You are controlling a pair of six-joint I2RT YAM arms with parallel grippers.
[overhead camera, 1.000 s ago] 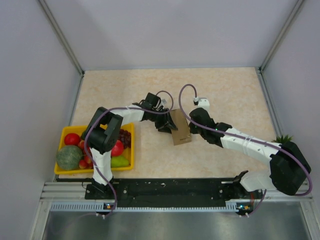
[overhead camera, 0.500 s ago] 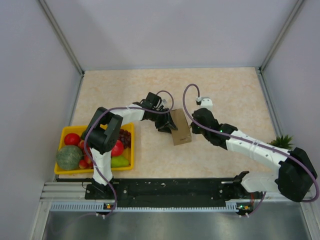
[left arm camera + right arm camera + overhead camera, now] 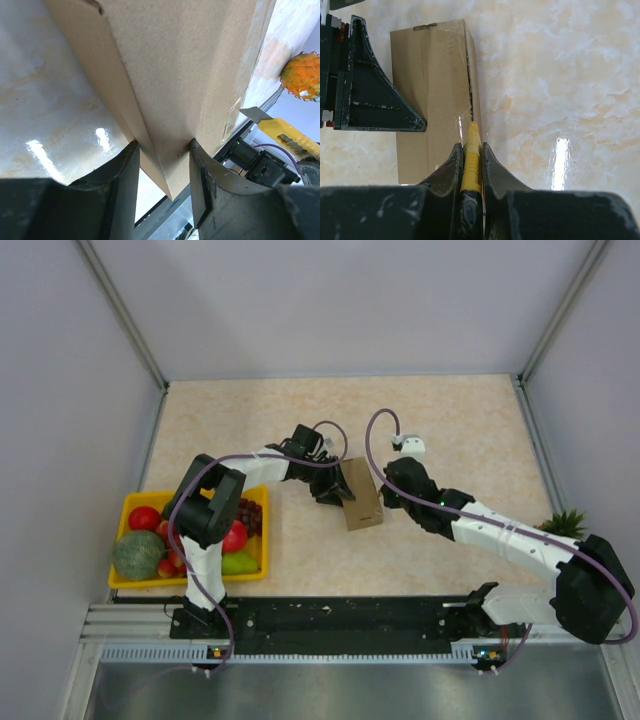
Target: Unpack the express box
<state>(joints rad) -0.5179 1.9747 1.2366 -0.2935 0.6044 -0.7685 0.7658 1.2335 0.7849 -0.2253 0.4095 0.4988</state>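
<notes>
Beige marbled counter [image 3: 450,420] carries everything, and both arms reach in from the near edge to meet around its middle.

Yellow fruit tray [image 3: 200,580] sits at the near-left corner, full of fruit and well apart from the work. It plays no part in this step.

The express box [image 3: 360,495], plain brown cardboard, lies flat near the centre of the counter, slightly nearer the near edge than the far one. Its flaps are closed and clear tape [image 3: 465,117] glints over the seam, so nothing is unpacked yet.

Left gripper [image 3: 160,147] is at the box's left side. Its fingers [image 3: 122,170] are closed onto a cardboard edge and pinch it between them. Judgement: this is a bracing hold, so the light box does not skid or turn under a blade.

Right gripper [image 3: 470,150] comes in from the box's right side. Its fingers are pressed onto the handle of a yellow utility knife [image 3: 471,165], which points forward along the line of the fingers. The tip rests at the taped seam running along the box's right side. Judgement: the knife lies parallel to the seam so that one straight pull would slit the tape.

Risk: too much depth could cut whatever is inside, and too much side force could pull the box out of the left pinch. Blade depth cannot be read from these views.
</notes>
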